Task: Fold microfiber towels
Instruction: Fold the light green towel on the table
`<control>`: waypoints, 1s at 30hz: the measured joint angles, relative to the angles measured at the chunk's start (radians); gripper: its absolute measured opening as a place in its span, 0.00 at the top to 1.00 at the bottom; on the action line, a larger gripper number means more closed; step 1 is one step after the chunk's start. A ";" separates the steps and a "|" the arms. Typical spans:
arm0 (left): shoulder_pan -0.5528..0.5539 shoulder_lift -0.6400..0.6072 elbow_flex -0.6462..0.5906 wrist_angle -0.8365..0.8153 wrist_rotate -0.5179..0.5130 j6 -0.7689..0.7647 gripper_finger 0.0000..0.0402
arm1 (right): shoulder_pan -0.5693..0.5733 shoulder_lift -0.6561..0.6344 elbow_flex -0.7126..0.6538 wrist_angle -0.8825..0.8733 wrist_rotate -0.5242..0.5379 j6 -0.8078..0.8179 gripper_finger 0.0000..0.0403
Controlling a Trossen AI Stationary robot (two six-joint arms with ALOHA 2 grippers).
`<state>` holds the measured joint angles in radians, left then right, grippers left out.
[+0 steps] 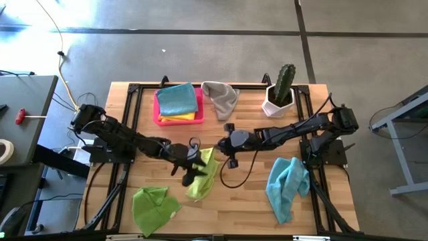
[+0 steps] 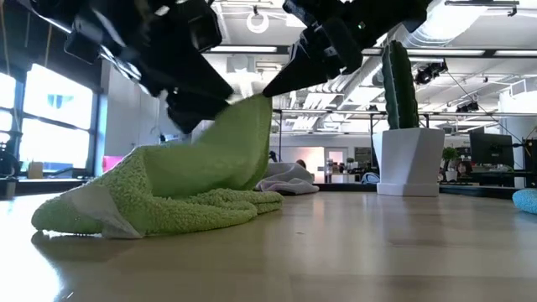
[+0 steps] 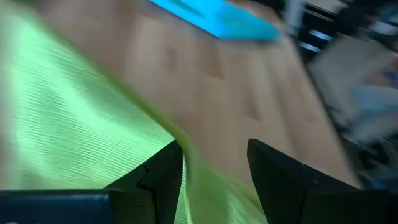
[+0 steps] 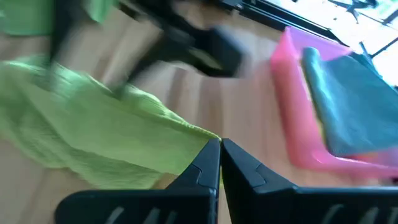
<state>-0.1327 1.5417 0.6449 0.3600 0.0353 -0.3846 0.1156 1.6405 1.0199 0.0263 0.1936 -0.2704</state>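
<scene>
Both end effectors meet at the soft lime microfiber towel point(image 1: 204, 175), mid wooden table point(image 1: 247, 201).
Right end effector point(image 4: 219, 147) pinches its lifted corner closed; left end effector point(image 3: 214, 163) is parted around its edge, well in front of the pink rectangular plastic tray point(image 1: 160, 115).

Grey concrete floor point(image 1: 200, 17), bright windows point(image 2: 50, 109) (left), ceiling lights point(image 2: 258, 21)
</scene>
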 joint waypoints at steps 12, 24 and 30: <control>-0.168 0.000 0.000 -0.049 0.061 -0.166 0.58 | -0.006 0.000 0.000 -0.002 0.036 -0.008 1.00; -0.284 0.117 0.002 -0.070 -0.130 -0.359 0.60 | -0.006 0.000 0.000 0.001 0.036 0.001 1.00; -0.272 0.129 0.000 -0.074 -0.112 -0.390 0.83 | -0.006 0.000 0.000 -0.004 0.036 0.007 1.00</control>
<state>-0.4049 1.6703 0.6449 0.2862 -0.0767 -0.7749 0.1093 1.6405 1.0199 0.0228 0.2295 -0.2634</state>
